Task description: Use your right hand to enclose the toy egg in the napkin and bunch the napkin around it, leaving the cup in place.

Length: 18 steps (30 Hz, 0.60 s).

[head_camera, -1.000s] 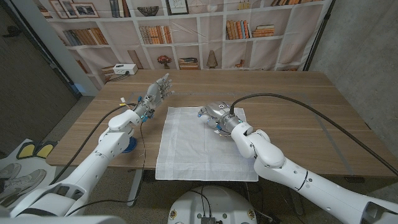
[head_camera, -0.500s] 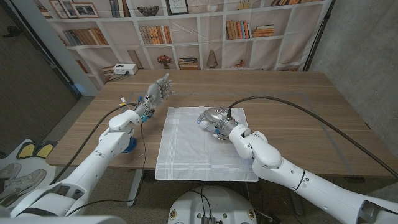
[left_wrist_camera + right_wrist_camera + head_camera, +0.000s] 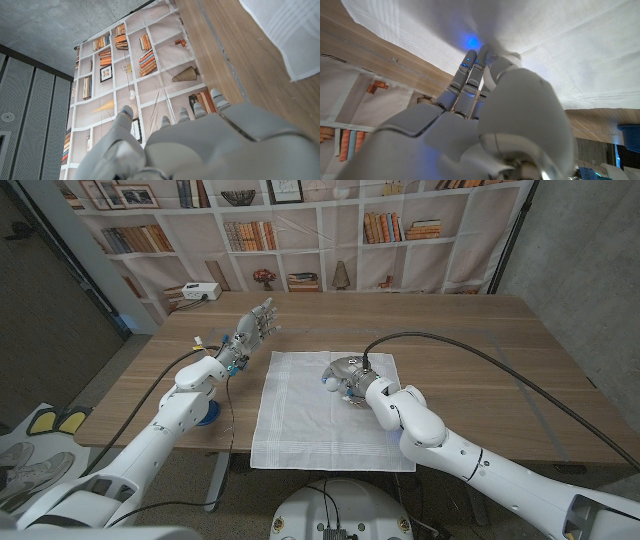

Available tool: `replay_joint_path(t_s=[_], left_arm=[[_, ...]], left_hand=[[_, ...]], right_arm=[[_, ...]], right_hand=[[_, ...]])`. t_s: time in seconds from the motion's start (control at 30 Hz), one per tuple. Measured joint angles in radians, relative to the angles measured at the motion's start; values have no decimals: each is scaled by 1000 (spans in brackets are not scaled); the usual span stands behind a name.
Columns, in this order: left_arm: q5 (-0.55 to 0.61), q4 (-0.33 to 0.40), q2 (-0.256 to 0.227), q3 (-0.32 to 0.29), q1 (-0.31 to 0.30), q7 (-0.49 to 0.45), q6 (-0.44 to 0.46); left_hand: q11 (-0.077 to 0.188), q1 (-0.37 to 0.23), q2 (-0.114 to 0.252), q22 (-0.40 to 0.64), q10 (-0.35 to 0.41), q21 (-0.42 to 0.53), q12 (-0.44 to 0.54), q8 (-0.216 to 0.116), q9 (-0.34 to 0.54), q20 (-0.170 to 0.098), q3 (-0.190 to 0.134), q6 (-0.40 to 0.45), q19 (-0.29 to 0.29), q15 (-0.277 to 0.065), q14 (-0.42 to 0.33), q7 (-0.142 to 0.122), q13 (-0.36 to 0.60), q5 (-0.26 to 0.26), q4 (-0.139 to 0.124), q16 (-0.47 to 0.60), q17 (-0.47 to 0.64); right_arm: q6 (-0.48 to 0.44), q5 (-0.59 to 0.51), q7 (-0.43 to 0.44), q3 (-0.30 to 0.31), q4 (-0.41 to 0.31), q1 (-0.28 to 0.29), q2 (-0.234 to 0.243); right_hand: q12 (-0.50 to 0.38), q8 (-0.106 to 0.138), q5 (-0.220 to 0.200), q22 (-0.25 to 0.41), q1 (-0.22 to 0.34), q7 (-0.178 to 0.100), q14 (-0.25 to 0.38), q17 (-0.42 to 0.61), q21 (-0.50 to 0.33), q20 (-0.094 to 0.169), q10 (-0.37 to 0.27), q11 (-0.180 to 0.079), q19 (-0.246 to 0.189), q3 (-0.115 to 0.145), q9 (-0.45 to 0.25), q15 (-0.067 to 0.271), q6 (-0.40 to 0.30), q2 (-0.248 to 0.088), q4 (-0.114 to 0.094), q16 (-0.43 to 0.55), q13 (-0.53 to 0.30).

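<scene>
A white napkin [image 3: 310, 415] lies spread on the wooden table [image 3: 480, 370]. My right hand [image 3: 347, 375] is on its far right part with its fingers curled down into the cloth. In the right wrist view the fingertips [image 3: 470, 57] dig into the napkin [image 3: 580, 45], which puckers around them. The toy egg is partly hidden under my right hand, by the fingertips. A blue object [image 3: 207, 416], perhaps the cup, shows partly under my left forearm. My left hand [image 3: 256, 326] is held open beyond the napkin's far left corner, with its fingers apart.
A white box [image 3: 199, 292] sits at the table's far left edge. A backdrop printed with bookshelves [image 3: 330, 240] stands behind the table. Black cables run along both arms. Bare wood lies to the right of the napkin.
My right hand has come down a little onto the napkin, and its fingers have opened a little. The left hand has not moved.
</scene>
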State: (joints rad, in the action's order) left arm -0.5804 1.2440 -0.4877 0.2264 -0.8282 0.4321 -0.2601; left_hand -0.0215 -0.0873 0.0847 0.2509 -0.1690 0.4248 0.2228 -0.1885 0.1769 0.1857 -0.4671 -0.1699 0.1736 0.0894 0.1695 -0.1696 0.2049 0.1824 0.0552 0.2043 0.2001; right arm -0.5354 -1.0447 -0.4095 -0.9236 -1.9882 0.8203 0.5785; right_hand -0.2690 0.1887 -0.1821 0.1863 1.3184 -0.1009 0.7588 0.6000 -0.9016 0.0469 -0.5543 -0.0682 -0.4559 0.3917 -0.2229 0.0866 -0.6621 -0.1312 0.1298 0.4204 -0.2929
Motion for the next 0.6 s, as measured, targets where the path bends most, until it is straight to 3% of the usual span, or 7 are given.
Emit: replay_joint_path(t_s=[0.07, 0.13, 0.2, 0.27, 0.37, 0.6], left_arm=[[-1, 1, 0, 0, -1, 1, 0], [-2, 1, 0, -1, -2, 2, 0], [-3, 2, -1, -1, -2, 4, 0], [-3, 4, -1, -1, -3, 4, 0], [-4, 5, -2, -1, -4, 6, 0], [-5, 9, -4, -3, -8, 10, -2]], left_hand=[[0, 0, 0, -1, 0, 0, 0, 0, 0, 0, 0, 0, 0, 0, 0, 0, 0, 0, 0, 0, 0], [0, 0, 0, -5, 0, 0, 0, 0, 0, 0, 0, 0, 0, 0, 0, 0, 0, 0, 0, 0, 0], [0, 0, 0, -5, 0, 0, 0, 0, 0, 0, 0, 0, 0, 0, 0, 0, 0, 0, 0, 0, 0], [0, 0, 0, -5, 0, 0, 0, 0, 0, 0, 0, 0, 0, 0, 0, 0, 0, 0, 0, 0, 0], [0, 0, 0, -5, 0, 0, 0, 0, 0, 0, 0, 0, 0, 0, 0, 0, 0, 0, 0, 0, 0], [0, 0, 0, -5, 0, 0, 0, 0, 0, 0, 0, 0, 0, 0, 0, 0, 0, 0, 0, 0, 0]], right_arm=[[-15, -9, -31, -4, -1, -5, -2], [-28, -18, -58, -8, -2, -10, -5], [-41, -27, -85, -12, -4, -15, -6], [-49, -34, -103, -14, -6, -18, -7], [-69, -54, -130, -19, -12, -21, -7], [-103, -106, -156, -16, -28, -13, -7]], right_hand=[[20, 0, 0, -5, 0, -3, -28, -5, -1, 0, 32, 0, 6, -3, 3, -9, 26, 0, -8, -22, 5], [37, -6, 0, -9, -44, -5, -51, -8, -1, -3, 59, -2, 17, -3, 5, -15, 61, -22, -11, -47, 8], [52, -8, -1, -10, -67, -8, -69, -9, -1, -7, 89, -3, 28, -2, 8, -20, 99, -21, -11, -70, 10], [64, -9, -8, -13, -85, -16, -90, -29, -1, -10, 120, -5, 31, 16, 10, -23, 151, -24, -2, -94, 14], [74, -15, -10, -14, -84, -31, -107, -53, 0, -8, 159, -9, 44, 42, 14, -27, 225, -23, 17, -115, 19], [81, -15, -12, -14, -77, -45, -122, -50, 3, -8, 194, -16, 55, 57, 19, -27, 292, -16, 18, -128, 24]])
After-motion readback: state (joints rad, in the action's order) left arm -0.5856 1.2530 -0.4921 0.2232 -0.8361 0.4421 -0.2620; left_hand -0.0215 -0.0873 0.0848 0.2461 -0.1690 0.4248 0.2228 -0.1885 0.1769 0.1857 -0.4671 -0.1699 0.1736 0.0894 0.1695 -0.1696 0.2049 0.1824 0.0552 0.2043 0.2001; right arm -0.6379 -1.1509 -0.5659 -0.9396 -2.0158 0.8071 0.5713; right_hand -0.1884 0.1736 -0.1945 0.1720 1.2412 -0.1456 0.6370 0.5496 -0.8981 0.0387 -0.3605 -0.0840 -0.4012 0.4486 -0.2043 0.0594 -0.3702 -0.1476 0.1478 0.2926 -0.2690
